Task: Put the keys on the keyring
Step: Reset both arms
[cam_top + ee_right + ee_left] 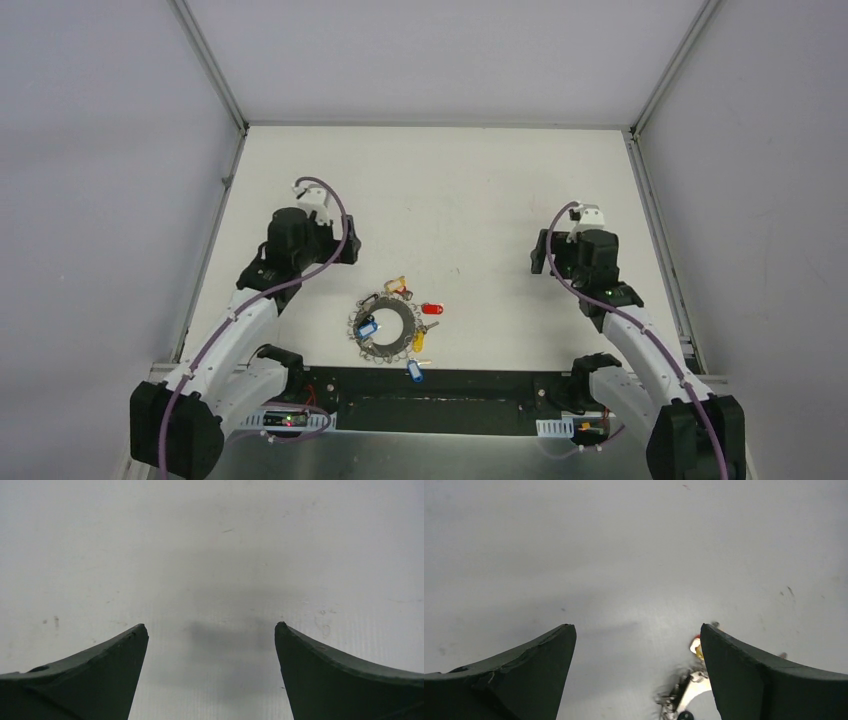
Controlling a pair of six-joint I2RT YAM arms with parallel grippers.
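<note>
The left gripper (638, 630) and right gripper (211, 627) gape wide, empty, well apart from the keyring (385, 325), whose near blue key (414, 371) looks unthreaded.

And here it is, a robotics lab test cell, no doubt about it. A white worktop (450, 190) is boxed in on 3 sides by plain pale panels (100, 150), framed in bare aluminium rails (210, 62). The left arm (240, 325) and the right arm (640, 345) are bolted side by side to a black base plate (450, 400). Purple cables (335, 215) are looped along them, and an exposed circuit board (290, 420) is lit by the left base.
</note>
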